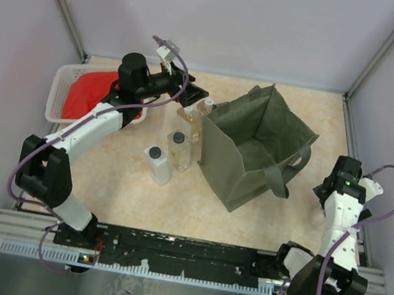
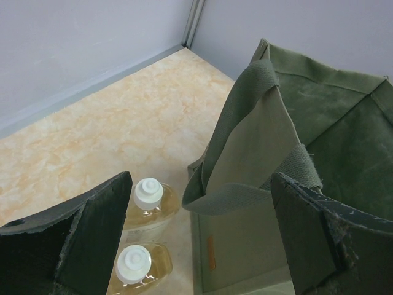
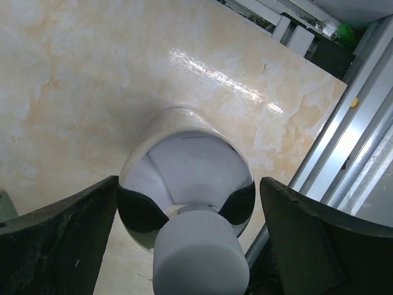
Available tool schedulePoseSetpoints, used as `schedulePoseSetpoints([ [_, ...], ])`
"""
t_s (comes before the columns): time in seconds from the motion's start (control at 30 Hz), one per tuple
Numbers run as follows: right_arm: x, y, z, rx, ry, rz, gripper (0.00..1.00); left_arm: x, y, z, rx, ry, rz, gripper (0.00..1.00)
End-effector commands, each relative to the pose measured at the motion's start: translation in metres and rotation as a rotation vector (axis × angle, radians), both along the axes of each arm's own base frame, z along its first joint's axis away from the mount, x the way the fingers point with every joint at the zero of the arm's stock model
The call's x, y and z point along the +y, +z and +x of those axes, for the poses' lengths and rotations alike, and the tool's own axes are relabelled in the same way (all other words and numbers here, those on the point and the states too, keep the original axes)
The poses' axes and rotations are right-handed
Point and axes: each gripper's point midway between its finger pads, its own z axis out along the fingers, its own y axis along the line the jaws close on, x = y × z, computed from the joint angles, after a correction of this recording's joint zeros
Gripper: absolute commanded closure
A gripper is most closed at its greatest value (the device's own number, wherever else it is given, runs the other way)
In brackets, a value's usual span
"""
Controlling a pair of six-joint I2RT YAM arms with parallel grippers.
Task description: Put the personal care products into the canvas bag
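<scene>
The olive-green canvas bag (image 1: 253,153) stands open in the middle, also in the left wrist view (image 2: 325,117). Two amber bottles with white caps (image 1: 204,112) (image 1: 186,119) stand against its left side, also in the left wrist view (image 2: 149,195) (image 2: 134,265). A clear bottle with a black cap (image 1: 177,150) and a white bottle with a dark-grey cap (image 1: 157,165) stand in front of them. My left gripper (image 1: 195,93) (image 2: 202,178) is open and empty above the amber bottles and the bag's left rim. My right gripper (image 1: 328,194) (image 3: 189,184) is open around a shiny silvery bottle with a pale cap (image 3: 184,160).
A white lattice basket (image 1: 62,87) holding a red cloth (image 1: 88,95) stands at the back left, beside the left arm. The bag's near loop handle (image 2: 245,198) hangs at its front right. The table's metal edge rail (image 3: 344,141) runs close to the right of the silvery bottle.
</scene>
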Motion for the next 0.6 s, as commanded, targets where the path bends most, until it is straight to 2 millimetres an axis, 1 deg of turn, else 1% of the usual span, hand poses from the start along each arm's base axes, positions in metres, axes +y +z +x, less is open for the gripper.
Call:
schedulePoseSetpoints([
  [0.0,-0.007,-0.001,0.007,-0.017,-0.001,-0.018,0.08,-0.003,0.010,-0.002,-0.030,-0.007,-0.004,0.00],
  [0.07,-0.007,-0.003,0.008,-0.017,0.003,-0.018,0.14,-0.003,0.008,-0.002,-0.029,-0.006,-0.001,0.00],
  [0.17,-0.005,-0.005,0.011,-0.020,0.017,-0.006,0.28,-0.003,0.007,-0.002,-0.024,-0.004,0.000,0.00],
  [0.2,-0.004,-0.006,0.012,-0.021,0.024,0.001,0.35,-0.003,0.007,-0.002,-0.023,-0.003,0.002,0.00],
  [0.27,-0.003,-0.005,0.014,-0.026,0.044,0.004,0.53,-0.002,0.006,0.000,-0.019,0.004,0.007,0.00],
  [0.3,-0.003,-0.004,0.015,-0.030,0.054,0.004,0.65,-0.002,0.005,0.000,-0.017,0.006,0.008,0.00],
  [0.37,0.000,-0.002,0.021,-0.052,0.089,0.017,0.80,-0.001,0.004,0.000,-0.010,0.009,0.010,0.00],
  [0.47,0.005,0.007,0.034,-0.093,0.158,0.033,0.95,-0.002,-0.001,-0.001,0.013,0.008,0.012,0.00],
  [0.53,0.007,0.020,0.047,-0.141,0.217,0.033,1.00,-0.001,-0.005,0.000,0.027,0.015,0.019,0.00],
  [0.57,0.008,0.026,0.053,-0.161,0.247,0.030,1.00,-0.001,-0.007,0.000,0.031,0.020,0.024,0.00],
])
